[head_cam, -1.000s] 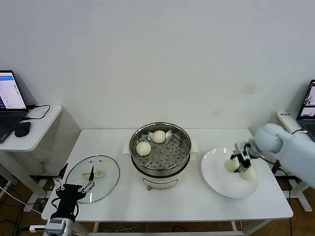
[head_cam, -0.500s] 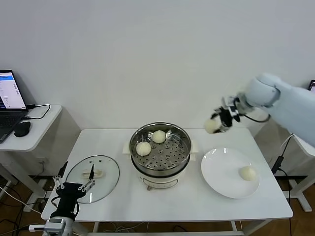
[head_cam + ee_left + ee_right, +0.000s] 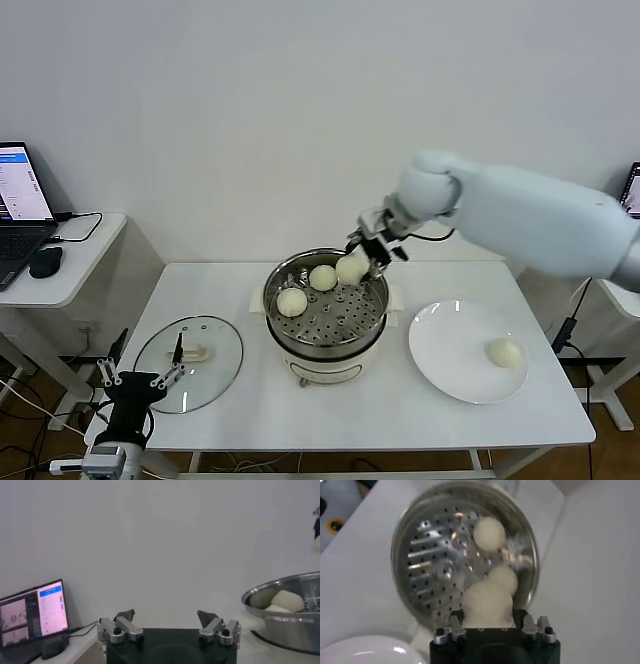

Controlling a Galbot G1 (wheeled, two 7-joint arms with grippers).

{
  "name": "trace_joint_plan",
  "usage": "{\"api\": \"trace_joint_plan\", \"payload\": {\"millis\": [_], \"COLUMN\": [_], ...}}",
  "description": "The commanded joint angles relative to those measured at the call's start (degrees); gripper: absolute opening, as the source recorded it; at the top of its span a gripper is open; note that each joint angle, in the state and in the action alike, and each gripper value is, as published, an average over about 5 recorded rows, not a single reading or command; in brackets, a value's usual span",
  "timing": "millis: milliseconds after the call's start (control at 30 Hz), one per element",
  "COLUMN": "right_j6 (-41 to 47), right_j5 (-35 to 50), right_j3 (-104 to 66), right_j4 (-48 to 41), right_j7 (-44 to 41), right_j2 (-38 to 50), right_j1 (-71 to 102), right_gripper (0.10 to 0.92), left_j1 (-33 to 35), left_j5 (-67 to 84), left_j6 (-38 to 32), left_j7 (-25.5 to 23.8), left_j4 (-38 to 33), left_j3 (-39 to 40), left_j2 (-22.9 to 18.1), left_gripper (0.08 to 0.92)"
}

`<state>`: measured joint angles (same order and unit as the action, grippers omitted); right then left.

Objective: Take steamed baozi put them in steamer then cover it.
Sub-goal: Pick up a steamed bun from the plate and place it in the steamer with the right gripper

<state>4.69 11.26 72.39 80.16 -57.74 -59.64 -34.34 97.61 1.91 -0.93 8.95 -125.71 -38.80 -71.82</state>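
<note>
Now baozi (image 3: 351, 268) between right gripper (image 3: 366, 257) fingers (image 3: 451, 628).

head view looks down on the white table (image 3: 340, 400) from above; right wrist view hangs close above the round shiny steel steamer (image 3: 420, 555), which all three views share.

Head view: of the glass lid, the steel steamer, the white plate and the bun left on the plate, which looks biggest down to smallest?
1. Steamer, plate and lid: look about alike, so no firm order.
2. Bun on the plate: clearly smallest.
</note>
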Motion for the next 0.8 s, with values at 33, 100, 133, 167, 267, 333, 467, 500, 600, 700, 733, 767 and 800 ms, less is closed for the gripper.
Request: {"api": "trace_joint_plan", "payload": {"millis": [33,100,133,167,267,333,467,500,600,700,733,767,800], "right_j6": [-13.2,-15.2,-15.9,-16.6,-18.6,-19.9,-22.0,-22.3,-22.9,-23.3,-23.5,-23.6,-23.6], "right_j5": [-7.8,-10.4,-11.4,-12.3,-15.2,-16.8,-18.3,-18.4,-18.6,-19.0,-19.1,-19.0,-18.8], "right_j3": [4.8,5.1,5.1,5.2,5.0,4.9,4.6,4.6,4.7,4.6,4.6,4.6,4.6], "right_j4": [-0.8,-1.0,-1.1,-1.0,-0.7,-0.6,-0.7,-0.7,-0.7,-1.0,-1.2,-1.2,-1.2], "right_j7": [0.9,1.2,1.4,1.5,2.1,2.6,3.2,3.3,3.5,3.7,3.8,4.0,4.1], "right_j2": [-8.1,-8.3,-8.3,-8.3,-8.3,-8.4,-8.5,-8.5,-8.5,-8.5,-8.5,-8.5,-8.4], "right_j1": [1.5,2.3,2.7,3.0,3.9,4.4,5.7,6.1,7.1,7.7,7.8,7.9,7.8], "right_gripper": [0.611,0.611,0.611,0.611,0.611,0.612,0.618,0.618,0.619,0.625,0.639,0.653,0.675], "left_j1": [-0.2,-0.2,-0.3,-0.3,-0.3,-0.2,-0.1,-0.1,0.0,0.1,0.1,0.1,0.0], "left_j5": [0.1,0.1,0.1,0.1,0.1,0.0,-0.2,-0.2,-0.1,0.2,0.3,0.3,0.3], "left_j6": [-0.2,-0.2,-0.2,-0.2,-0.1,-0.1,-0.1,-0.1,-0.1,-0.1,-0.1,-0.1,0.0], "left_j7": [0.1,0.1,0.1,0.1,0.1,0.1,0.2,0.2,0.2,0.1,0.1,0.1,0.1], "left_j4": [0.8,0.9,0.9,1.0,1.1,1.1,1.0,0.9,0.8,0.8,0.7,0.7,0.7], "left_j3": [-0.2,-0.2,-0.2,-0.2,-0.1,0.1,0.3,0.3,0.3,0.4,0.4,0.4,0.4], "left_j2": [-0.3,-0.3,-0.4,-0.5,-0.6,-0.8,-1.0,-1.1,-1.1,-1.0,-1.0,-1.0,-1.0], "left_gripper": [0.823,0.823,0.823,0.823,0.823,0.823,0.823,0.823,0.823,0.823,0.823,0.823,0.823]}}
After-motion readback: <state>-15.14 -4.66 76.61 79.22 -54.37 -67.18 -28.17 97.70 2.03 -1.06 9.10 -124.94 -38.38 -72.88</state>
